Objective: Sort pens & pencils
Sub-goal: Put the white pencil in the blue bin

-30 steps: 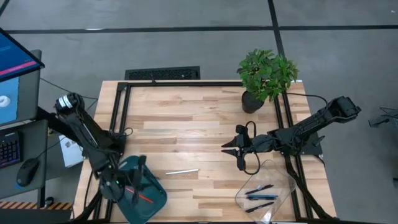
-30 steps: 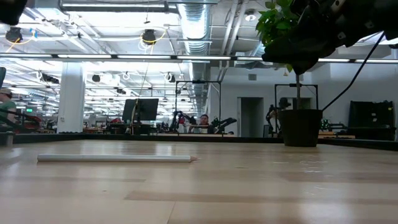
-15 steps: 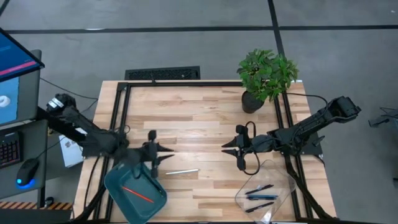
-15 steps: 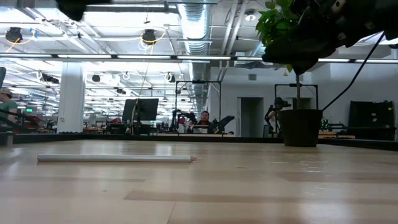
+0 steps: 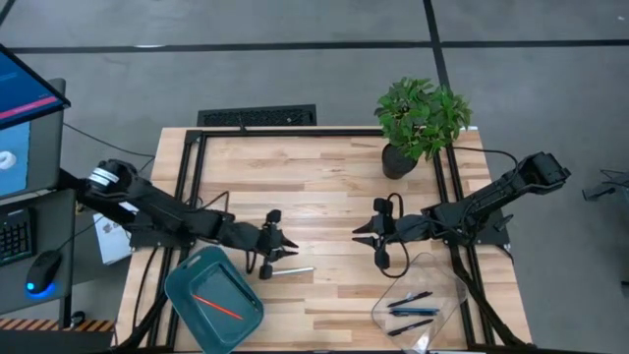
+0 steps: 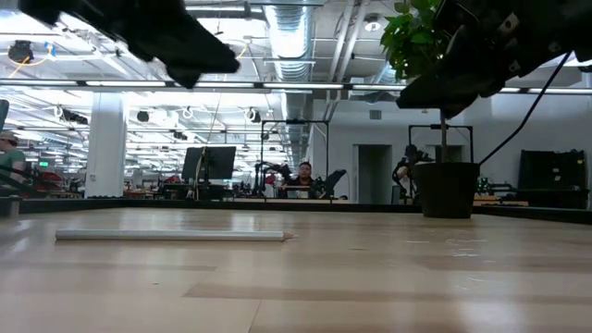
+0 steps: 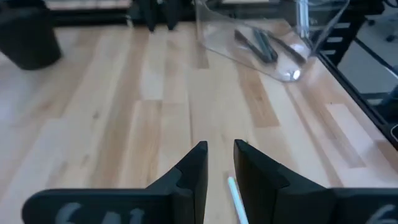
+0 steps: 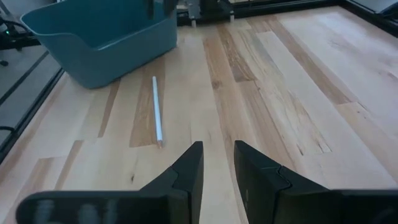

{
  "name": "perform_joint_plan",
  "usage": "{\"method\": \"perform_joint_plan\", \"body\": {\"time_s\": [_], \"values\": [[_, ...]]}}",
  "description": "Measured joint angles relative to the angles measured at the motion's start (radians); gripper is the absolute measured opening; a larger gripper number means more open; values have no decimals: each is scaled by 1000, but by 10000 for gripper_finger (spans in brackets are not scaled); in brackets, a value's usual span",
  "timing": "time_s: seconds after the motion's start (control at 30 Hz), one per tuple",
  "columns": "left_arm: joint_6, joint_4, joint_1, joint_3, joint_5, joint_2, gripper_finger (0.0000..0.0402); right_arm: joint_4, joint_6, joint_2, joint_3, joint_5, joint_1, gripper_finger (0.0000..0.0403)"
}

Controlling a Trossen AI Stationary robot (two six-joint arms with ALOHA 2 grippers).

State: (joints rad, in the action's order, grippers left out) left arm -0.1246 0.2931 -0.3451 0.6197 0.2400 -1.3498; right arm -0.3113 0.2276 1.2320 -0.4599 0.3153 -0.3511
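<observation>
A pale pencil (image 5: 295,269) lies flat on the wooden table near its middle, also seen low across the boards (image 6: 171,236). My left gripper (image 5: 288,246) hovers open high above its left end; the pencil (image 7: 235,196) shows on the table below and between my fingers. An orange-red pencil (image 5: 216,307) lies in the teal bin (image 5: 187,285) at the near left. Several dark pens (image 5: 411,310) lie in the clear container (image 5: 442,275) at the near right. My right gripper (image 5: 357,233) hangs open and empty over the table right of centre, facing the pale pencil (image 8: 157,109).
A potted plant (image 5: 421,118) stands at the far right of the table. Black frame rails (image 5: 192,167) run along the table's left and right sides. Bare boards lie between the two grippers and toward the far edge.
My left gripper has swung out from above the teal bin, first toward the far edge and then toward the table's right, and now hangs over the pale pencil's left end. Its finger gap looks the same. The pencil and my right arm have kept still.
</observation>
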Motion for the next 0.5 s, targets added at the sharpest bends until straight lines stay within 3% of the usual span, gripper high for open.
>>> {"method": "perform_joint_plan", "body": {"time_s": [0.27,0.5], "values": [[-60,73,75,0,-129,-144,70,32,1,0,0,0,0,113],[-91,135,77,1,-180,-205,74,43,1,0,0,0,0,113]]}}
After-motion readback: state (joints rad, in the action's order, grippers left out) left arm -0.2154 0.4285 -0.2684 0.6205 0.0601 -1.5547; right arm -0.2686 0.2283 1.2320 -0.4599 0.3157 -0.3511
